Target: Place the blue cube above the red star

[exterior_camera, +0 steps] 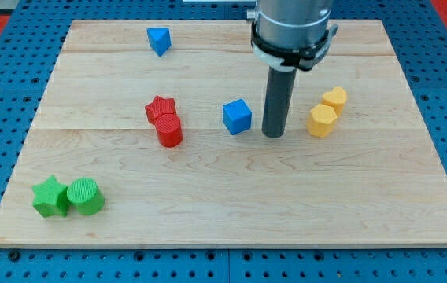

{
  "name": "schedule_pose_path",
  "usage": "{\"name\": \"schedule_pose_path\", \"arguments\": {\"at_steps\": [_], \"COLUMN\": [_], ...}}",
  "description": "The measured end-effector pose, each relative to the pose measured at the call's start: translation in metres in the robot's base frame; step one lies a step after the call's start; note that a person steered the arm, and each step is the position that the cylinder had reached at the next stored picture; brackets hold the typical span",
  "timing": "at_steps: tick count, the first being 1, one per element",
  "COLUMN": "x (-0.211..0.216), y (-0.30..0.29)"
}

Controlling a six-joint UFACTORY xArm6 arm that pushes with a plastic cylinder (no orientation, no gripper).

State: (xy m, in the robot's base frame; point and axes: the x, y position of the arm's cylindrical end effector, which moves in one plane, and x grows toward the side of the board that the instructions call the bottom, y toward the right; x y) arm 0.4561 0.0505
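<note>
The blue cube (pixel 237 116) sits near the middle of the wooden board (pixel 231 196). The red star (pixel 160 108) lies to its left, touching a red cylinder (pixel 169 131) just below it. My tip (pixel 274 134) rests on the board just right of the blue cube, with a small gap between them. The cube is right of the red star and about level with it.
A second blue block, triangular (pixel 159 40), lies at the view's top left. A yellow heart (pixel 334 98) and a yellow hexagon (pixel 323 120) sit right of my tip. A green star (pixel 49 197) and a green cylinder (pixel 86 196) lie at the bottom left.
</note>
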Motion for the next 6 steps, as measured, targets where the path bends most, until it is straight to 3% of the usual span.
{"name": "schedule_pose_path", "arguments": {"at_steps": [2,4,5,6], "x": [-0.054,-0.076,-0.090,-0.101], "y": [-0.065,-0.025,-0.044,-0.105]}}
